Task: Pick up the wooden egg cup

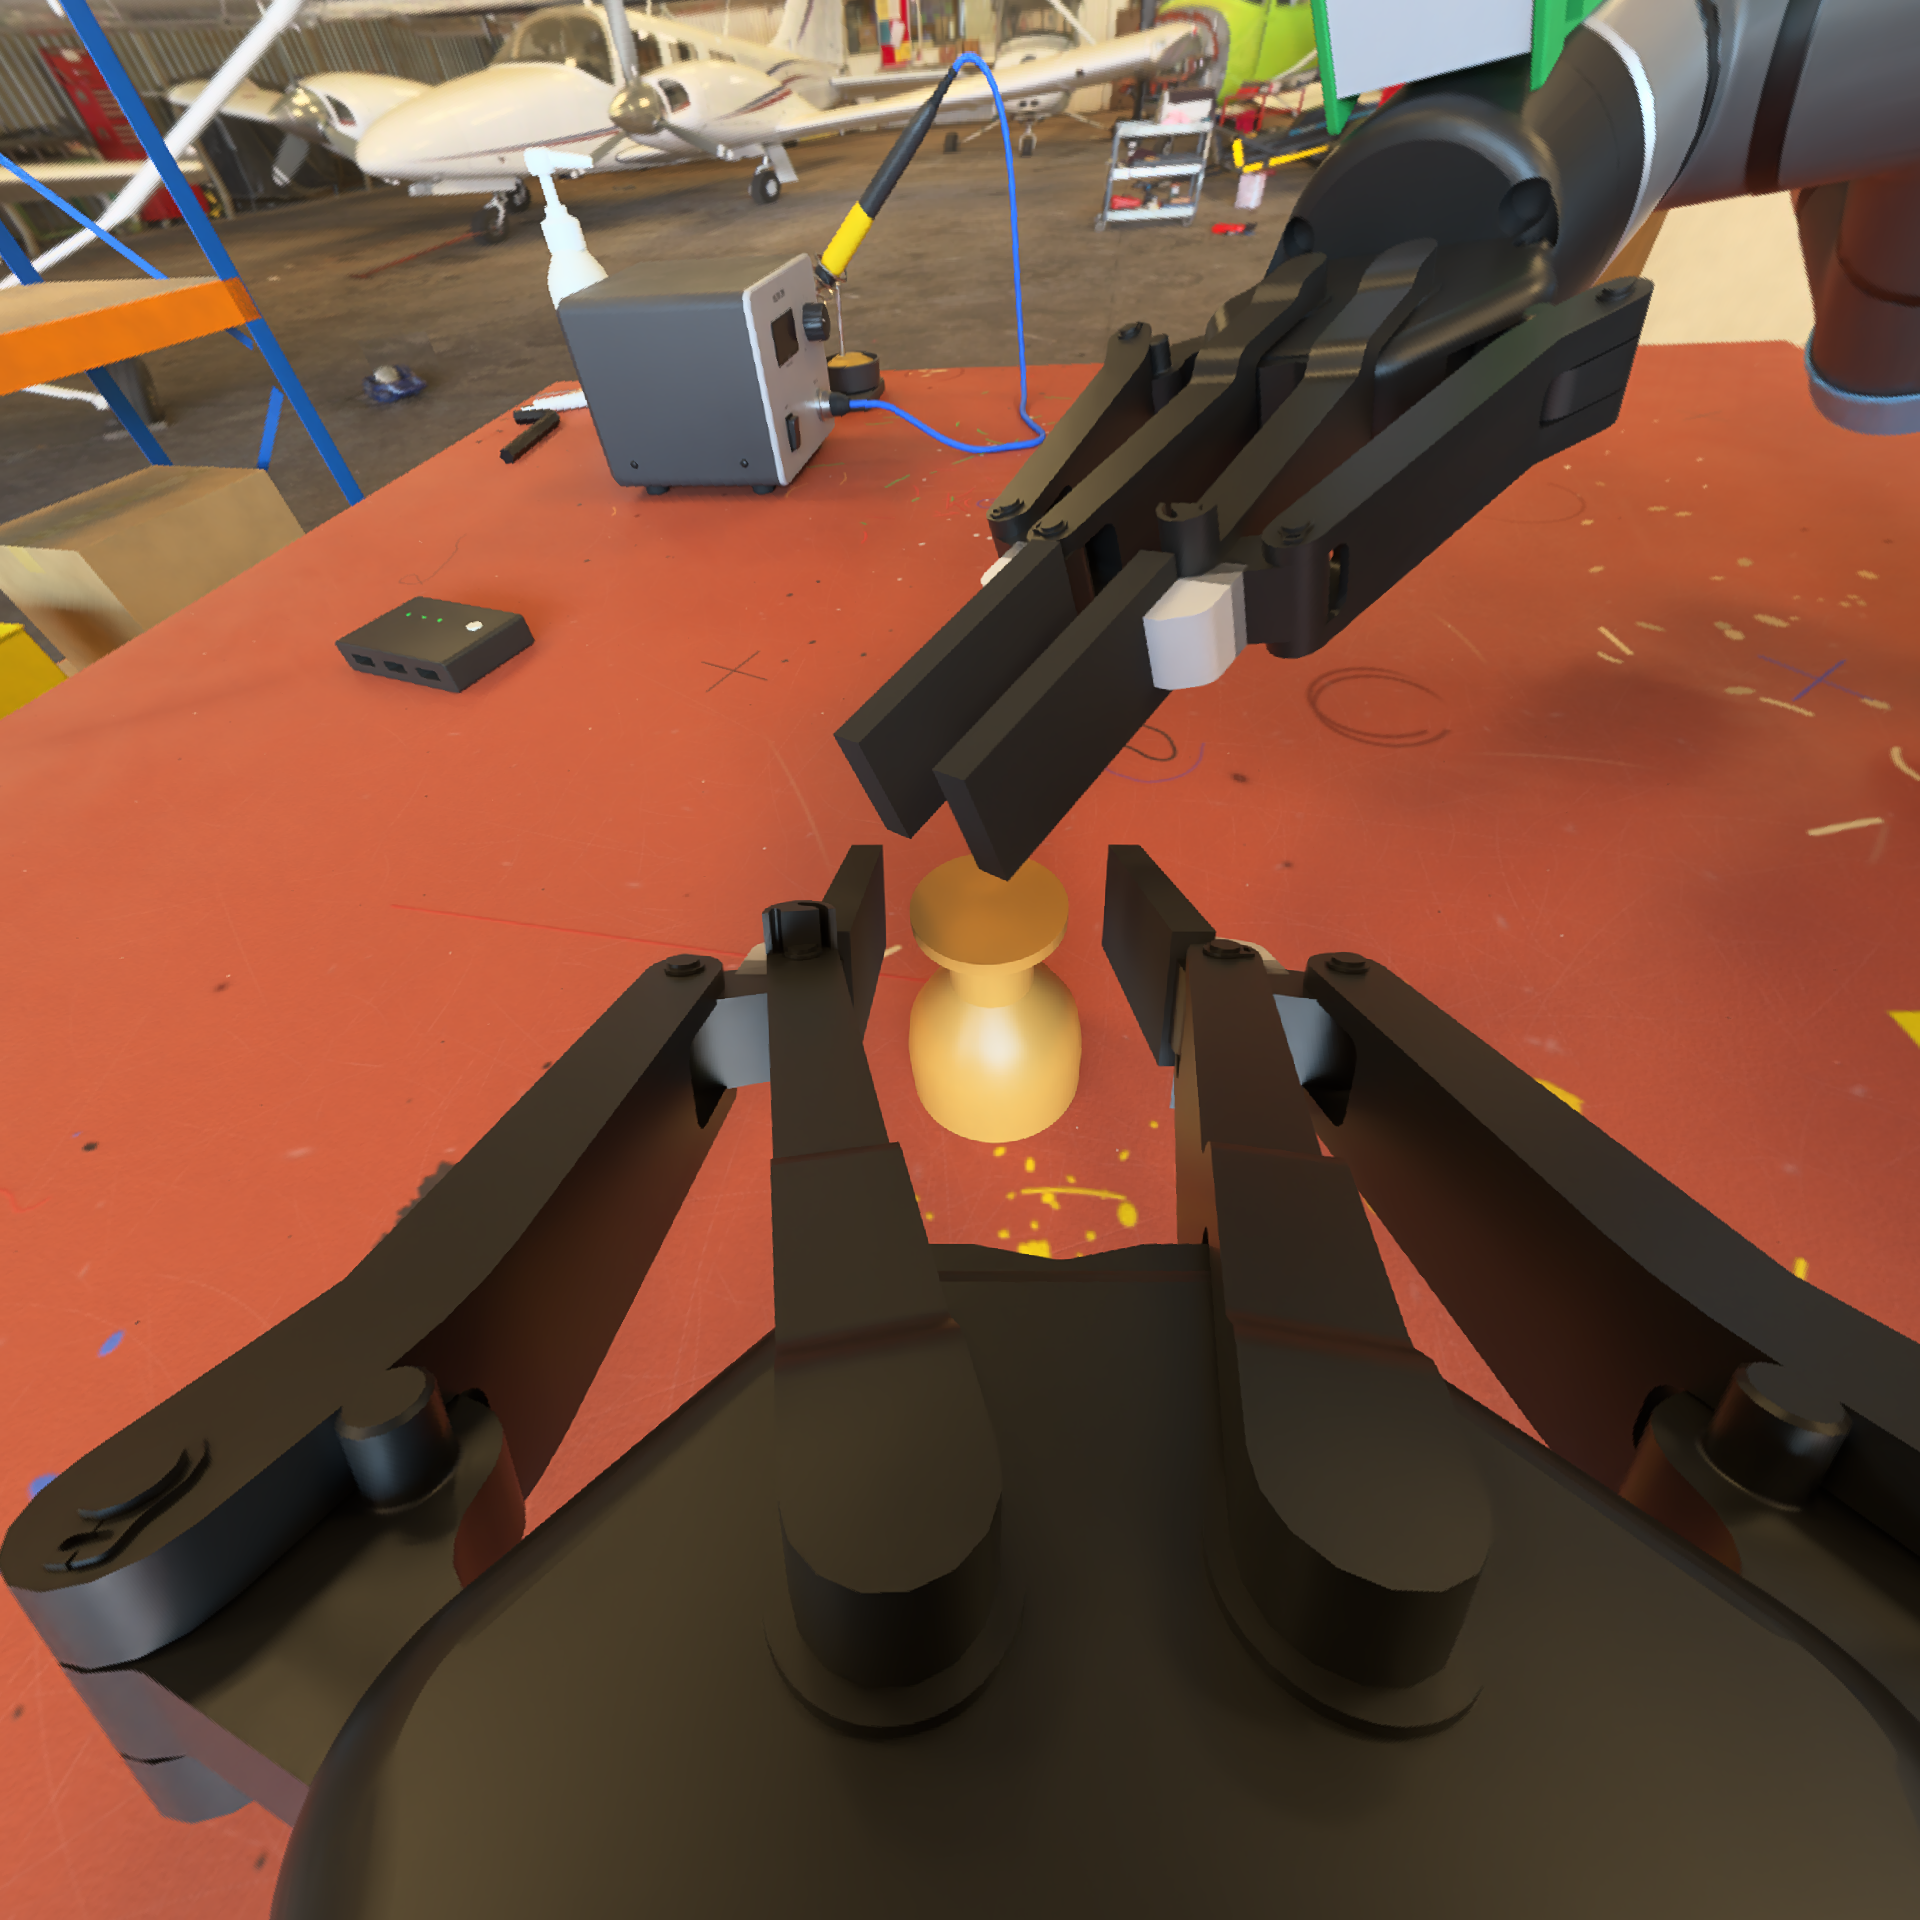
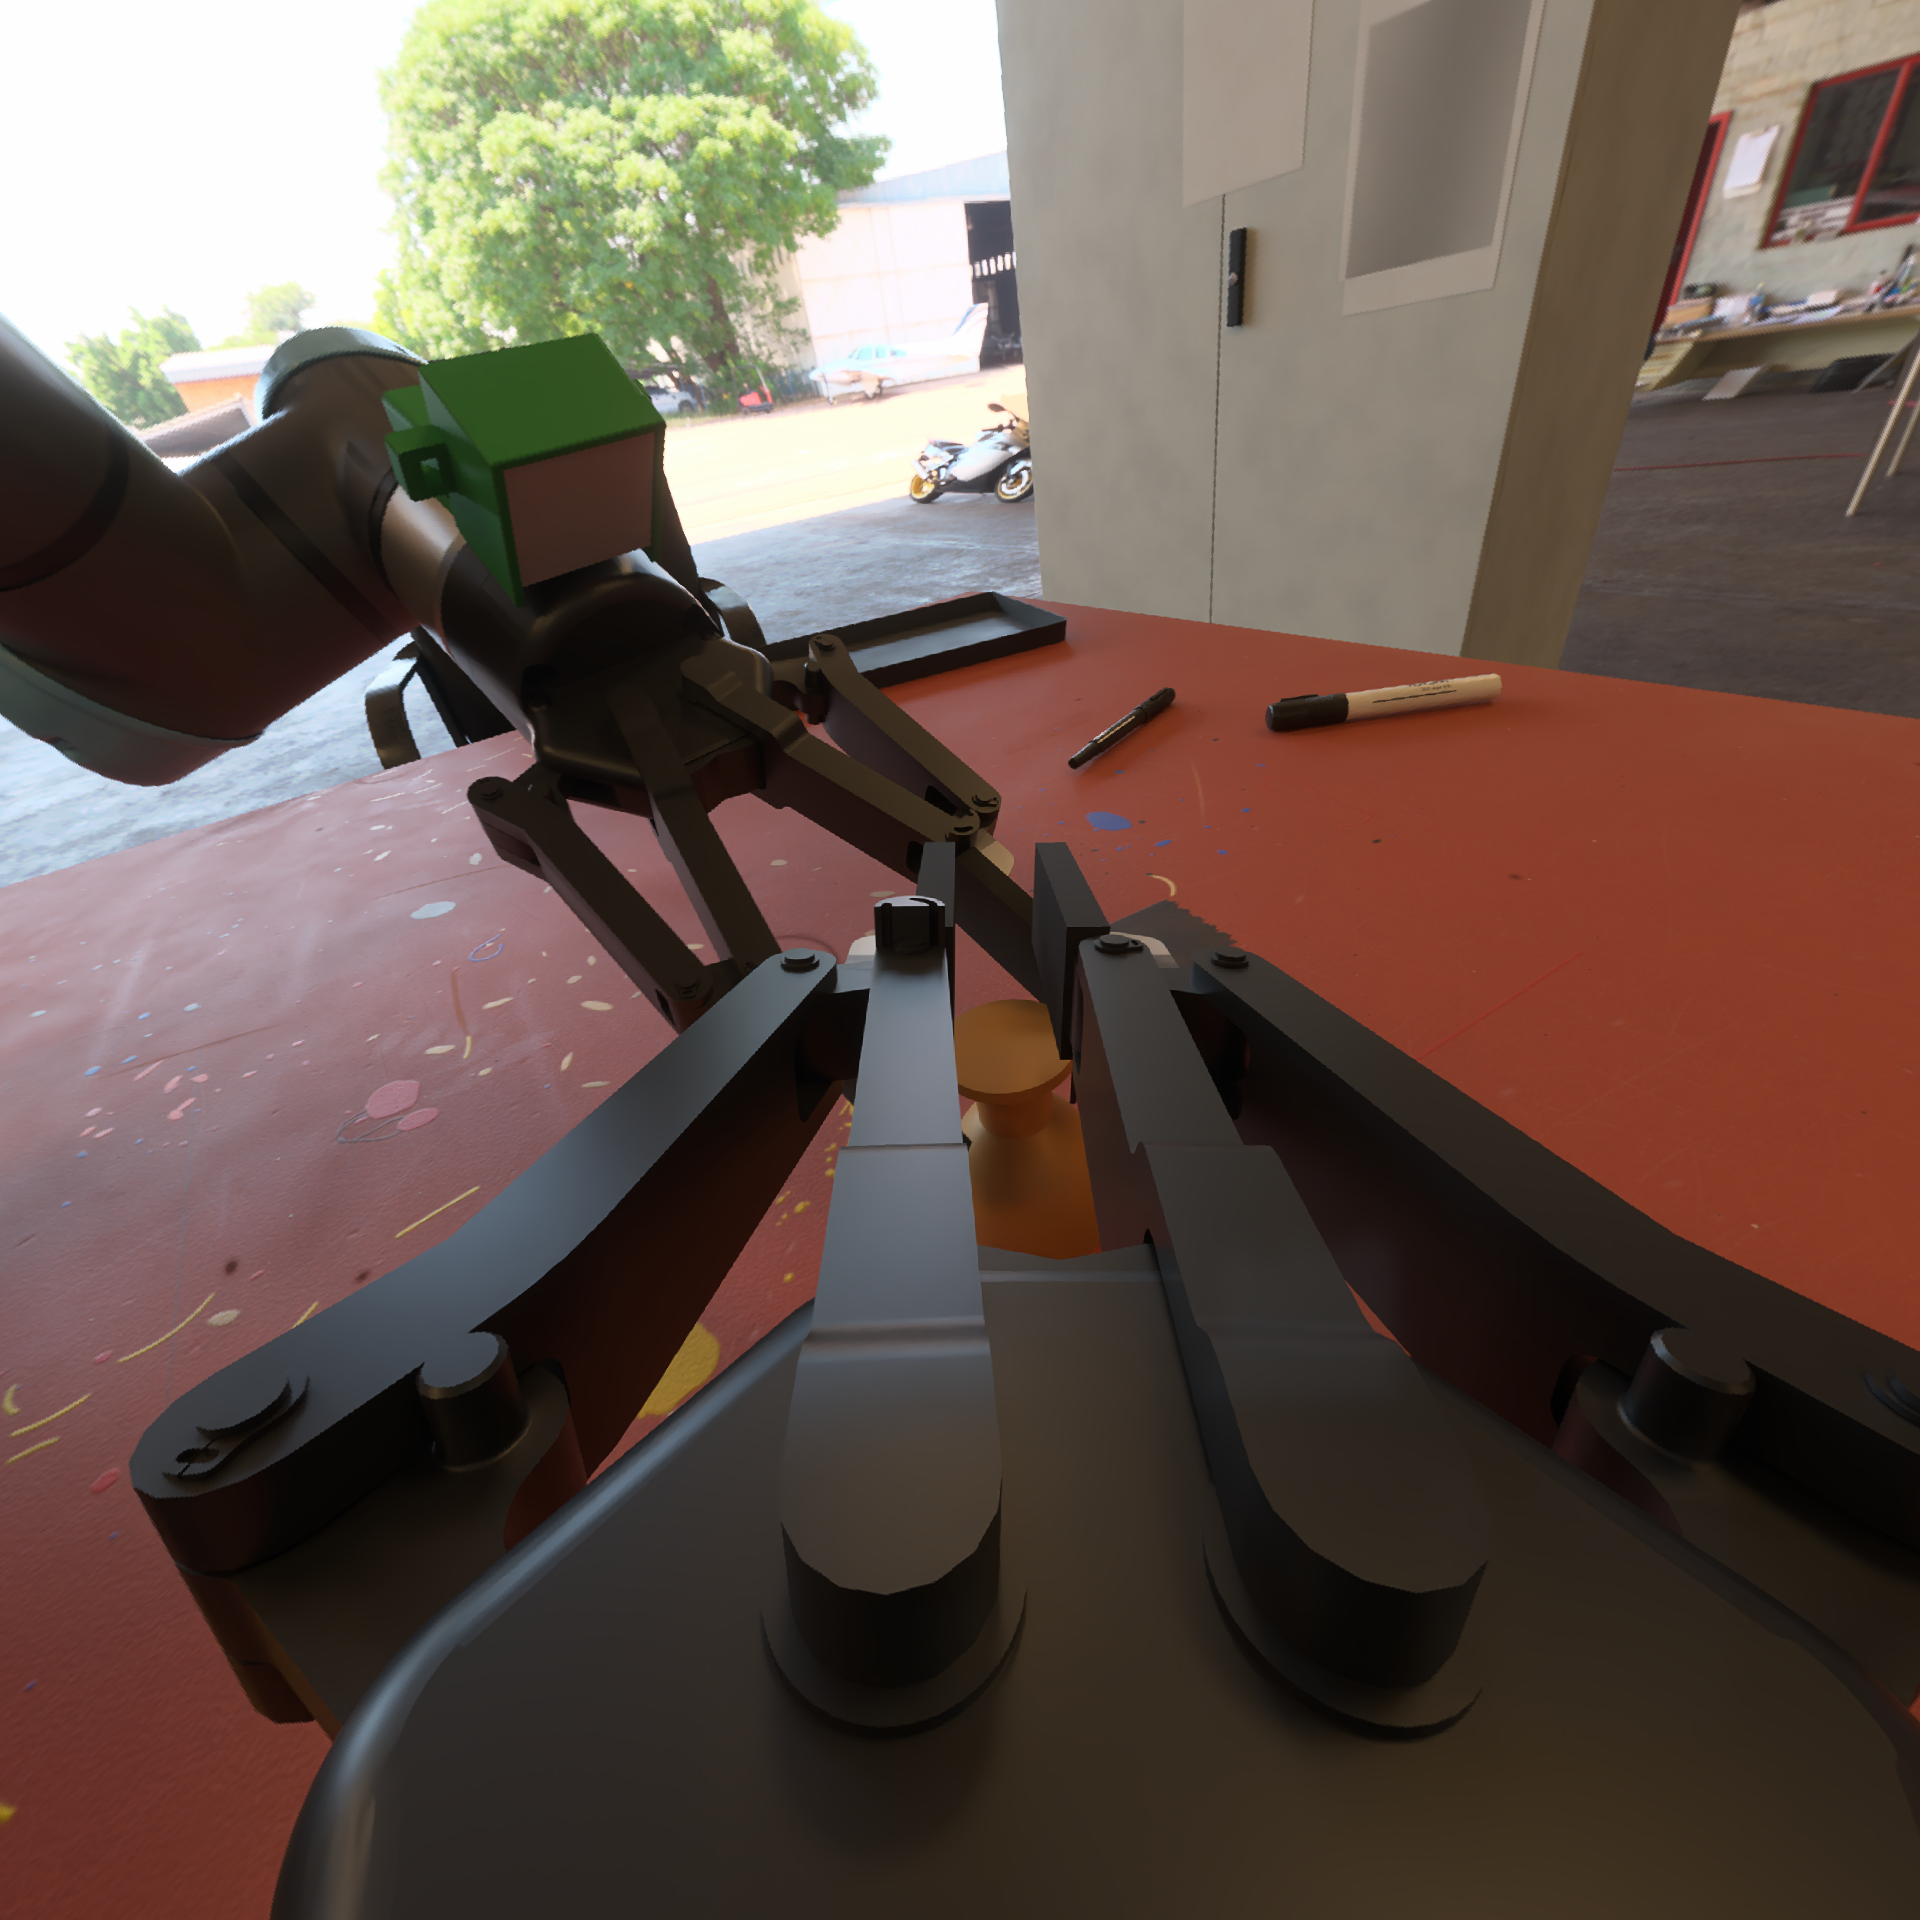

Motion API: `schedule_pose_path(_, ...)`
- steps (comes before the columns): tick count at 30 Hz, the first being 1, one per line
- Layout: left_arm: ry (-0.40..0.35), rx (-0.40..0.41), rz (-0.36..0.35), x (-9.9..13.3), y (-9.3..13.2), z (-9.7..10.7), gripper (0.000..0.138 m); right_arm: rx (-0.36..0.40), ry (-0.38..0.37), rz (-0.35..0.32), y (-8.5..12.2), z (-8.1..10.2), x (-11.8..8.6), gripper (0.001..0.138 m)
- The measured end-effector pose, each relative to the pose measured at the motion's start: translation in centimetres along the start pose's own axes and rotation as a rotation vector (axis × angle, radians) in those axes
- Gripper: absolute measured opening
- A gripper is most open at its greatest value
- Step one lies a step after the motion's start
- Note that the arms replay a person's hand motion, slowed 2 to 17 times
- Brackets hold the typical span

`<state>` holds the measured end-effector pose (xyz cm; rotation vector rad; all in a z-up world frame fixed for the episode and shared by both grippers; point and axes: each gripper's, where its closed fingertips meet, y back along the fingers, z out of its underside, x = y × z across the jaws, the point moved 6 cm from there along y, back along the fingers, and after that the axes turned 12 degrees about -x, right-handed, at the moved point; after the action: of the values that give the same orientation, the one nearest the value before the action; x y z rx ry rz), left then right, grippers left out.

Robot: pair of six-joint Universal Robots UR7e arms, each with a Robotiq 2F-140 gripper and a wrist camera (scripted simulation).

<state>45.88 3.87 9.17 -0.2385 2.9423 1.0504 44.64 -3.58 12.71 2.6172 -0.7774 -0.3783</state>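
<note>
Presently, left wrist view: the wooden egg cup (image 1: 992, 1013) stands inverted on the red table (image 1: 416, 935), foot disc uppermost, axis vertical, squarely between the left gripper (image 1: 992, 945), whose released fingers flank it with a gap either side. The right gripper (image 1: 940, 800) slants down from beyond, fingers nearly together and holding nothing, tips just at the disc; contact cannot be judged. Right wrist view: the cup (image 2: 1023, 1132) sits low between the right gripper's (image 2: 997, 914) links, behind its tips, rim hidden by the palm. Left gripper looks better placed.
</note>
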Motion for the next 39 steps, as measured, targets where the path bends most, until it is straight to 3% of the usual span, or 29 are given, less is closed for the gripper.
schedule_pose_path(11,-0.007,-0.026,0.011,-0.2,0.0,0.3,0.038,-0.061,0.028,-0.041,-0.4,-0.1,-0.3,0.032)
schedule_pose_path(21,-0.015,-0.007,0.047,-0.1,0.2,0.2,0.038,-0.019,0.066,-0.079,1.1,-0.7,-0.2,0.042)
schedule_pose_path(32,-0.021,0.042,0.104,0.1,0.7,0.1,0.038,-0.011,0.122,-0.118,3.7,-0.4,0.6,0.039)
schedule_pose_path(39,-0.021,0.069,0.128,0.2,0.9,0.1,0.038,-0.060,0.160,-0.100,4.7,0.6,1.7,0.031)
